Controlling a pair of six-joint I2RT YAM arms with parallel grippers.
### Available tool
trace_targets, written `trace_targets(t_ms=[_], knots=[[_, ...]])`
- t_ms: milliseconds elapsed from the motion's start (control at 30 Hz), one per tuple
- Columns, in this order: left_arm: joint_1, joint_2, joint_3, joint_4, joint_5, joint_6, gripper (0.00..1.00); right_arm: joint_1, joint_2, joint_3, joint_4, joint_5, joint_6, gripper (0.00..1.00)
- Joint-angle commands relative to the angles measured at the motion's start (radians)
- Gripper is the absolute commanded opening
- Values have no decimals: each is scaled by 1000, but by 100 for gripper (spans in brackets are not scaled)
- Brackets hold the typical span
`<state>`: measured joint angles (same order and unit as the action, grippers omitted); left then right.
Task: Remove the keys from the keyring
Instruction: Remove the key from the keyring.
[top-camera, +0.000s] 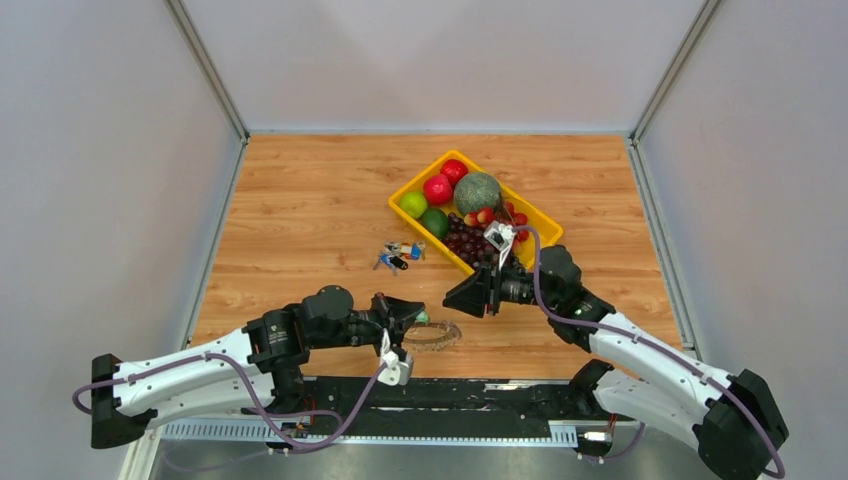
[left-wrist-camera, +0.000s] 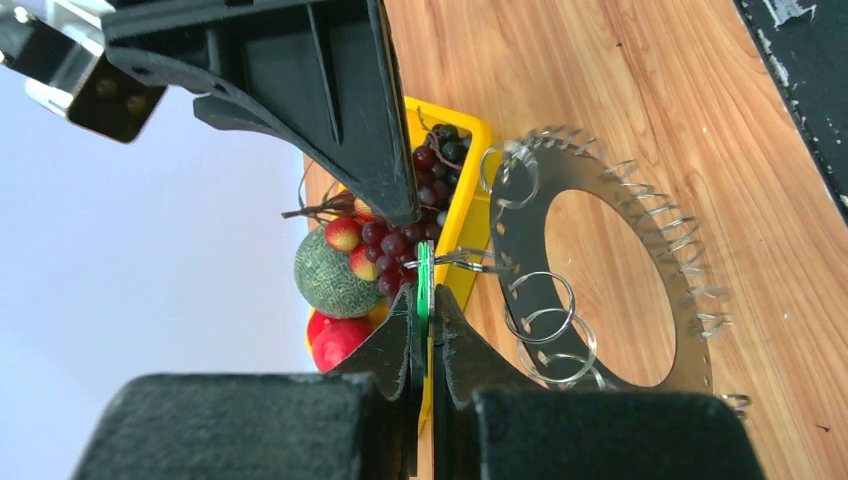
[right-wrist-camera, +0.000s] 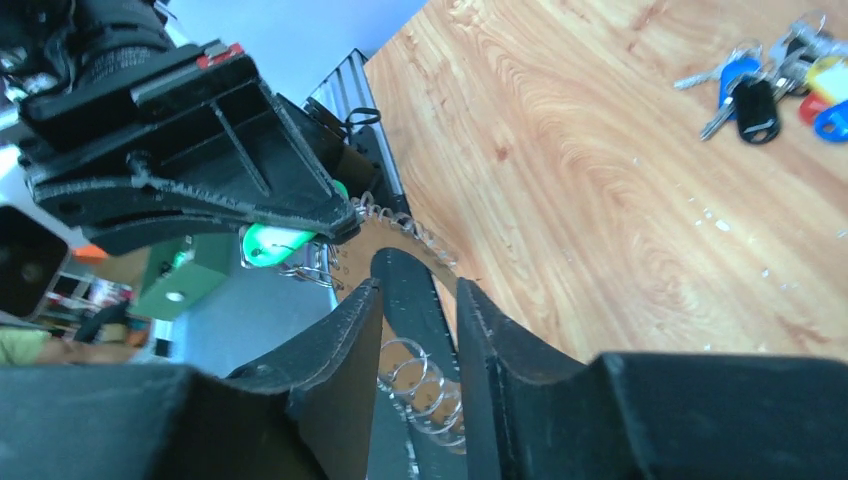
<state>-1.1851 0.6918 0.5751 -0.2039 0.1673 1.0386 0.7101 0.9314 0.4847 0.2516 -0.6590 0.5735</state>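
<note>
The keyring hangs in the air near the table's front edge between my two grippers. In the left wrist view it is a wide ring with silver wire coils and small split rings around its rim. My left gripper is shut on the small green tag that hangs from the ring. My right gripper is open. Its fingers are near the ring's band, not around it. The green tag shows beyond, in the left jaws.
A small bunch of coloured keys lies on the wood behind the grippers. A yellow tray at the back right holds a melon, apples, limes and grapes, close behind my right wrist.
</note>
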Motion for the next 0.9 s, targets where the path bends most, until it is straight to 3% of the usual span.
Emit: trace_targets(t_ms=[0, 267, 500, 867], knots=[[-5, -19, 21, 57, 51, 5, 0, 17, -87, -13, -12, 3, -220, 38], [-6, -24, 20, 58, 68, 7, 0, 23, -181, -24, 8, -35, -472, 38], [-5, -27, 20, 59, 69, 6, 0, 72, -144, -32, 52, -116, -515, 38], [-5, -30, 19, 60, 64, 4, 0, 233, -76, -27, 111, -23, -555, 39]])
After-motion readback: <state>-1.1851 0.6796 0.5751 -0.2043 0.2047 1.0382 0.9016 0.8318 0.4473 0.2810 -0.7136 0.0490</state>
